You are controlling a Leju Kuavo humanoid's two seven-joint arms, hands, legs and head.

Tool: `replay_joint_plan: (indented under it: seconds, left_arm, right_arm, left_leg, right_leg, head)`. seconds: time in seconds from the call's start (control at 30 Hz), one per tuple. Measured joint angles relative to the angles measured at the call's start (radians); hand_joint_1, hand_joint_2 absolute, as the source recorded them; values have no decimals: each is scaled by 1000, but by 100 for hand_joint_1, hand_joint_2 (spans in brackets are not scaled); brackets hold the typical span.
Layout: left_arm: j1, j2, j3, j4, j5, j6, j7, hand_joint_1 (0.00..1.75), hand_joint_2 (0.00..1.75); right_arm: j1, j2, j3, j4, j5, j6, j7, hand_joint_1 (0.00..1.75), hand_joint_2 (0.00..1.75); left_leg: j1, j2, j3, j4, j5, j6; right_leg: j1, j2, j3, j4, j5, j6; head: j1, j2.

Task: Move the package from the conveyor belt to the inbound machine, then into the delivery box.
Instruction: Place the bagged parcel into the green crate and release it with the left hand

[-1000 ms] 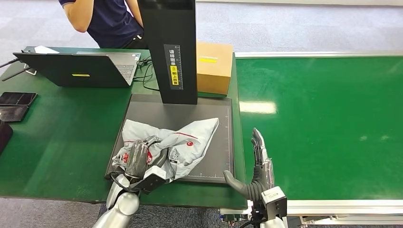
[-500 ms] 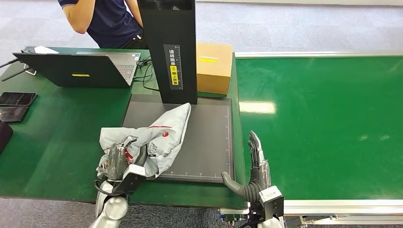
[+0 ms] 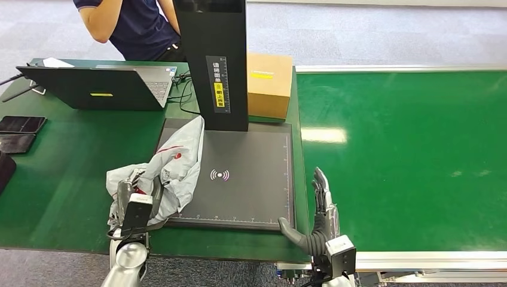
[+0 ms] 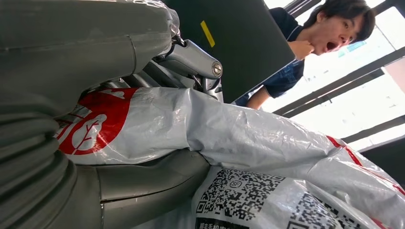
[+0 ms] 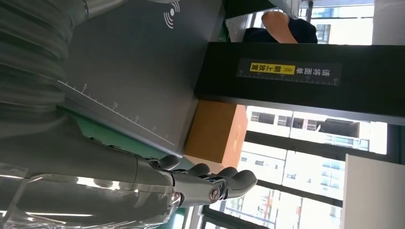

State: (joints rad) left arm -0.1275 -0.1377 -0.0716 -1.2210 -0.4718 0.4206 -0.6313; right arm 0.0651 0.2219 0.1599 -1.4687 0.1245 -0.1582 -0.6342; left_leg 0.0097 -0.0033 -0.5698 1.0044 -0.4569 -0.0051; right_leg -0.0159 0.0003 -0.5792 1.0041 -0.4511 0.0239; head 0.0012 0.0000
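Observation:
The package [image 3: 171,168] is a crumpled grey plastic mailer with red markings and QR labels [image 4: 248,191]. It lies over the left edge of the dark scanner plate [image 3: 245,179] of the inbound machine, half on the green table. My left hand [image 3: 133,200] grips its near end; in the left wrist view the thumb and fingers [image 4: 191,59] close around the bag. My right hand [image 3: 317,218] is open, fingers straight, at the plate's front right corner beside the conveyor belt [image 3: 406,155], holding nothing. The right wrist view shows its fingers [image 5: 210,183] extended.
The machine's black column [image 3: 212,60] rises at the back of the plate, with a cardboard box [image 3: 269,84] behind it on the right. A laptop [image 3: 95,86], cables and dark phones [image 3: 18,131] occupy the left table. A person [image 3: 134,27] in a dark shirt sits behind.
My left hand has dragged the package leftward off most of the scanner plate, uncovering the plate's centre symbol. The right hand has stayed in place.

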Motion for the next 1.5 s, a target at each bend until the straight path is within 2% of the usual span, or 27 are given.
replay_joint_plan:
  seconds: [0.03,0.13,0.17,0.47,0.77,1.03,1.5]
  left_arm:
    - [-4,0,2,7,3,-3,-2,165,175]
    - [-18,0,6,28,9,-12,-7,34,175]
    - [-22,0,8,37,10,-16,-8,0,175]
    - [-29,-3,-11,58,-25,-22,-31,0,175]
    - [17,-7,-109,-16,-110,5,-37,0,175]
    - [71,-16,-203,-93,-145,-18,-43,0,175]
    - [92,-28,-264,-107,-170,-62,-24,0,175]
  right_arm:
    - [1,0,-1,0,-2,-1,-2,0,175]
    - [4,0,-3,3,-9,-6,-4,0,175]
    - [5,0,-3,5,-11,-9,-4,0,175]
    - [3,0,-10,19,-16,-16,-6,0,175]
    - [4,0,-13,34,-19,-17,-8,0,175]
    - [10,0,-15,31,-10,-27,-8,0,175]
    - [45,0,-15,-15,10,-40,-4,0,175]
  left_leg:
    - [0,0,0,0,0,0]
    - [0,0,0,0,0,0]
    - [0,0,0,0,0,0]
    - [0,0,0,0,0,0]
    - [0,0,0,0,0,0]
    - [0,0,0,0,0,0]
    - [0,0,0,0,-1,0]
  right_leg:
    - [0,0,0,0,0,0]
    - [0,0,0,0,0,0]
    - [0,0,0,0,0,0]
    - [0,0,0,0,0,0]
    - [0,0,0,0,0,0]
    - [0,0,0,0,0,0]
    - [0,0,0,0,0,0]
  head:
    - [0,0]
    - [0,0]
    - [0,0]
    - [0,0]
    - [0,0]
    - [0,0]
    - [0,0]
